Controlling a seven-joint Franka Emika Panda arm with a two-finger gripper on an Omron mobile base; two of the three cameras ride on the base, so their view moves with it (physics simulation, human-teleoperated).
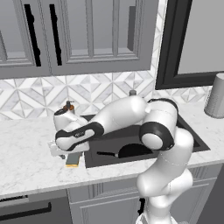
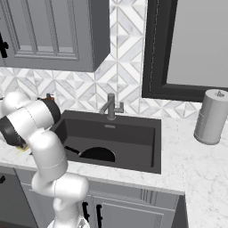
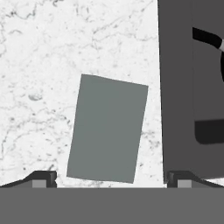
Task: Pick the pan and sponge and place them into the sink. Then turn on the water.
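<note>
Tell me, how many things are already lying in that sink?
1: the black pan lies on the sink floor, near the front wall. The sponge sits outside on the counter, left of the basin.

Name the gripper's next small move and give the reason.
Probably straight down onto the sponge. The pan already lies in the sink, the sponge sits on the counter beside it, and the open gripper hovers above, tips either side.

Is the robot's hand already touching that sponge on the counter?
Apart. In the hand view the sponge lies flat on the counter between the open hand's fingertips, with bare marble on both sides.
</note>
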